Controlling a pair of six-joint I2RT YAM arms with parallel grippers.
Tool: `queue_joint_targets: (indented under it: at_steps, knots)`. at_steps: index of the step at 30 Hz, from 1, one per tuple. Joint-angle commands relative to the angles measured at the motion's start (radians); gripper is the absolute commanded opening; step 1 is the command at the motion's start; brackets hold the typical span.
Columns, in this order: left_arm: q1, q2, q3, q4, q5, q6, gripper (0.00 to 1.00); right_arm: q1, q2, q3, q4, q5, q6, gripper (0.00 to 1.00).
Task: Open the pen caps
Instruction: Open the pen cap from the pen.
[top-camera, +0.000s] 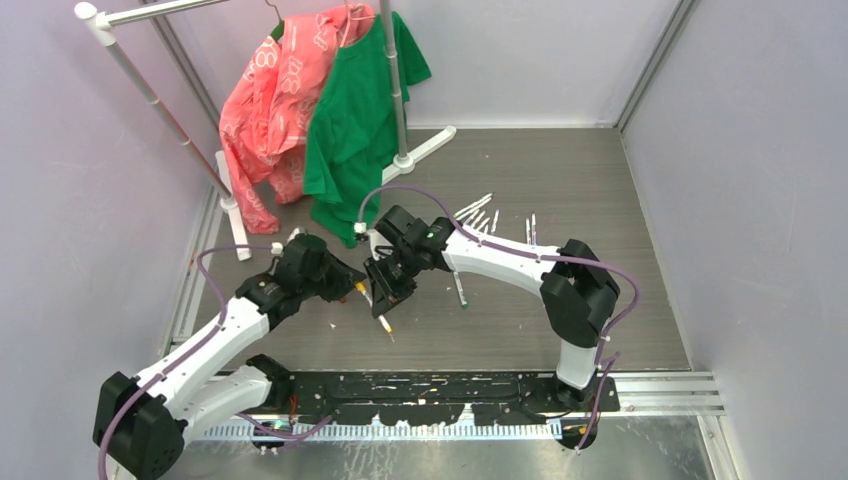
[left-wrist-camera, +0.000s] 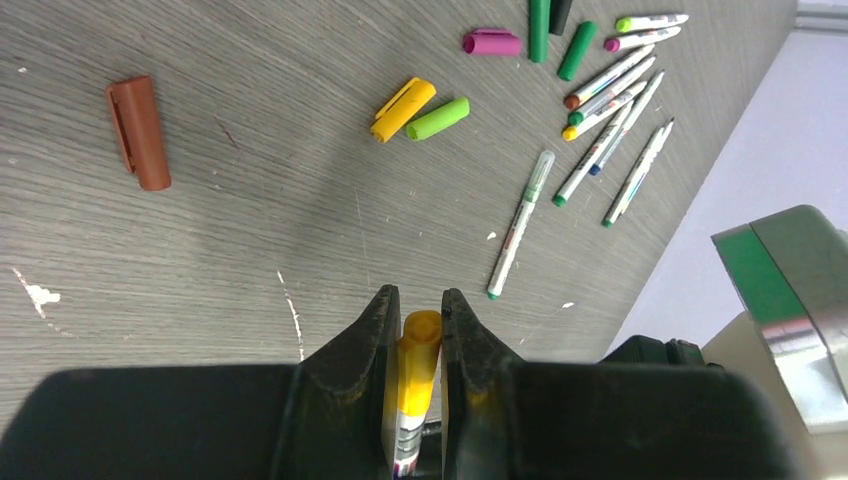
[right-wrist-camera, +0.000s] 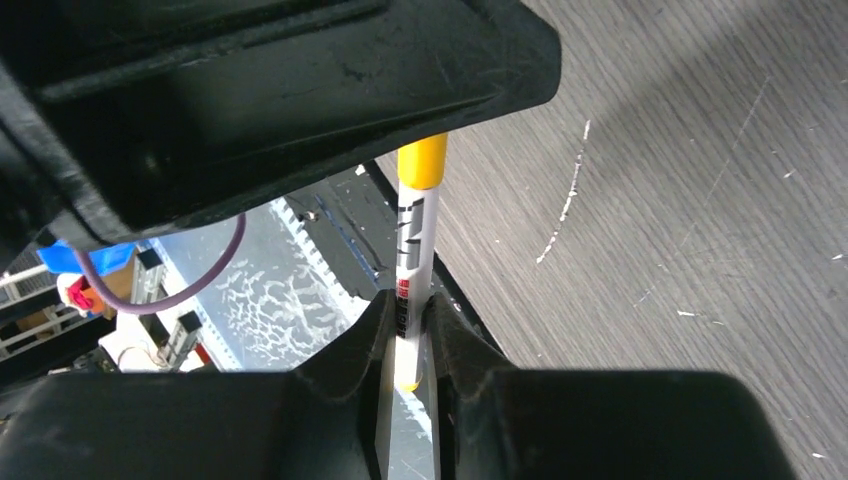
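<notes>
Yellow pen cap (left-wrist-camera: 420, 345) sits clamped in the narrowed left gripper (left-wrist-camera: 420, 300), seemingly not yet off; the right gripper (right-wrist-camera: 410, 305) pinches its pen (right-wrist-camera: 414, 240). Beyond, on the table (left-wrist-camera: 230, 230), brown cap (left-wrist-camera: 138, 132), orange cap (left-wrist-camera: 403, 108), green cap (left-wrist-camera: 438, 118) and magenta cap (left-wrist-camera: 492, 42) lie loose. Farthest, bare pens (left-wrist-camera: 610, 95) suggest most work is done.

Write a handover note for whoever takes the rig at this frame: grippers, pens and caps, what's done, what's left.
Left gripper: fingers shut on the yellow cap.
Right gripper: fingers shut on the same pen's white barrel.
Done: loose caps on the table, including brown cap, orange-yellow cap, light green cap and magenta cap, near a spread of pens.
Left: yellow cap not yet off. Pull apart, then check the spread for capped pens.
</notes>
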Motion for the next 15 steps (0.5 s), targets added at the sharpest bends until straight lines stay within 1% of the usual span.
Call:
queue_joint_targets:
  at_steps: [1,3,6,9,13,15]
  knots:
    - [-0.003,0.044,0.096,0.058,0.018,-0.007,0.00,0.008,-0.061,-0.031,0.029,0.070,-0.023,0.01]
    - [-0.003,0.076,0.120,0.036,0.015,0.000,0.00,0.010,-0.070,-0.036,-0.029,0.187,-0.056,0.01]
    - [-0.003,0.131,0.165,-0.007,0.000,0.004,0.00,0.010,-0.093,-0.067,-0.070,0.356,-0.081,0.01]
    - [-0.004,0.184,0.194,-0.016,-0.001,-0.016,0.00,0.011,-0.123,-0.116,-0.060,0.492,-0.081,0.01]
    - [-0.003,0.252,0.209,0.003,0.012,-0.055,0.00,0.025,-0.178,-0.197,-0.016,0.685,-0.071,0.01]
    - [-0.004,0.277,0.212,0.023,0.017,-0.065,0.00,0.036,-0.200,-0.237,0.002,0.758,-0.074,0.01]
